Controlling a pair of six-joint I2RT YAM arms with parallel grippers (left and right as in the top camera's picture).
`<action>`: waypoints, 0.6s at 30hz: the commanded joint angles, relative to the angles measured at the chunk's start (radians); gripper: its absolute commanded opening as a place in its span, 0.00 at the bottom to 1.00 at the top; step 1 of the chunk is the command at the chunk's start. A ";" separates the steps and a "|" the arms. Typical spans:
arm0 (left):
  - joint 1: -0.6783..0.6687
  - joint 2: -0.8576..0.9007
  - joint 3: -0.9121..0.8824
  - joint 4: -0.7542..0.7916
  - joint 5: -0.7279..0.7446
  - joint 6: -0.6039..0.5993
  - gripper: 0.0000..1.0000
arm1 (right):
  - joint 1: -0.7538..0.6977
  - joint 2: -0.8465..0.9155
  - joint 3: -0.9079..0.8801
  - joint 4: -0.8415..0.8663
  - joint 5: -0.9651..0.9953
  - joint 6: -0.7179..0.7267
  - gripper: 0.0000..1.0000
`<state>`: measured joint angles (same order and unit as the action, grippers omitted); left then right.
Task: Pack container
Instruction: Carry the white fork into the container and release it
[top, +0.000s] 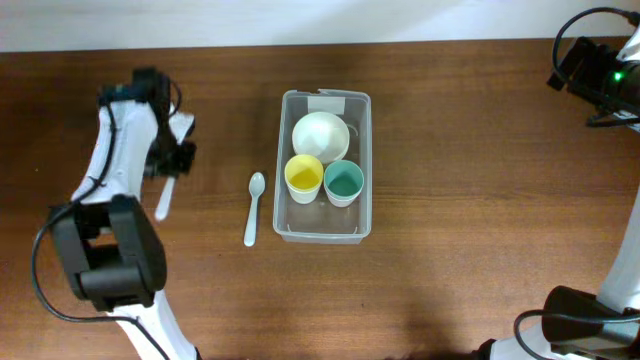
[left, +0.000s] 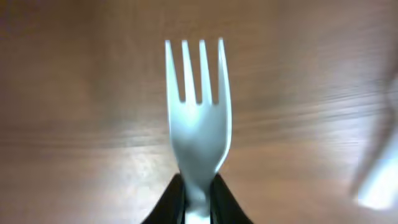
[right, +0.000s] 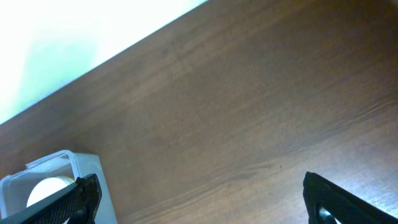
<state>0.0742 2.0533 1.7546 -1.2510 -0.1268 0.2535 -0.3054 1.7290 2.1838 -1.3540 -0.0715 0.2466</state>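
The clear plastic container (top: 363, 170) stands mid-table and holds a white bowl (top: 320, 134), a yellow cup (top: 304, 176) and a teal cup (top: 343, 182). Its corner also shows in the right wrist view (right: 59, 168). My left gripper (top: 172, 160) (left: 198, 205) is at the left of the table, shut on a white plastic fork (left: 198, 118) (top: 163, 200), held over bare wood. A white spoon (top: 253, 210) lies on the table just left of the container. My right gripper (right: 202, 205) (top: 600, 75) is open and empty at the far right back.
A blurred white shape (left: 379, 177) sits at the right edge of the left wrist view. The wooden table (top: 480, 200) meets a white wall strip (top: 300, 20) at the back.
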 joint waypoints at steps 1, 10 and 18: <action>-0.099 -0.014 0.224 -0.120 0.118 -0.106 0.02 | -0.003 -0.004 0.002 0.003 0.005 -0.003 0.99; -0.387 -0.015 0.402 -0.236 0.217 -0.110 0.02 | -0.003 -0.004 0.002 0.003 0.005 -0.003 0.99; -0.602 -0.015 0.402 -0.323 0.217 0.304 0.02 | -0.003 -0.004 0.002 0.003 0.005 -0.003 0.99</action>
<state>-0.4606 2.0499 2.1433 -1.5299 0.0734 0.2821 -0.3054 1.7290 2.1838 -1.3544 -0.0711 0.2470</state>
